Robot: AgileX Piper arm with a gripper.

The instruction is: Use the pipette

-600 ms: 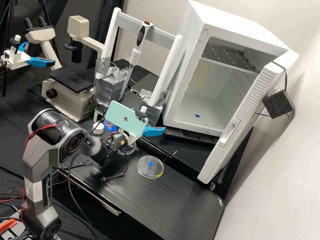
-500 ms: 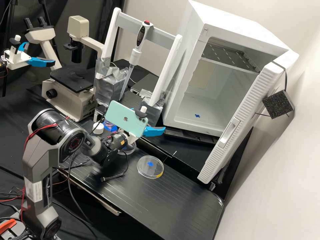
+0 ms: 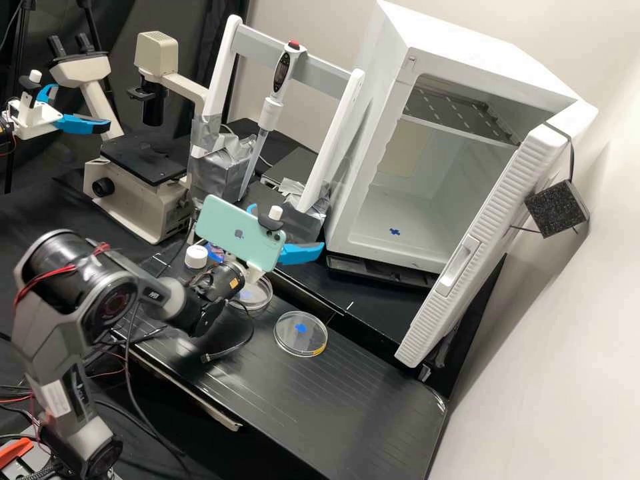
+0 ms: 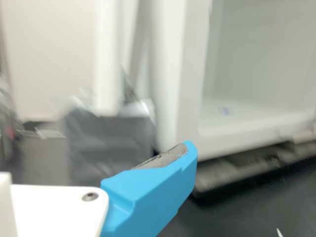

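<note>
Well, black bench, pale wall.

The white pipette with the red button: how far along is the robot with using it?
Done: no step is clearly finished; the white pipette hangs at the grey crossbar of a white stand.
In hand: no pipette; the white gripper with two blue fingers is open, below the crossbar in the high view.
Left: probably grasping and using the pipette, perhaps at the round clear dish.
</note>
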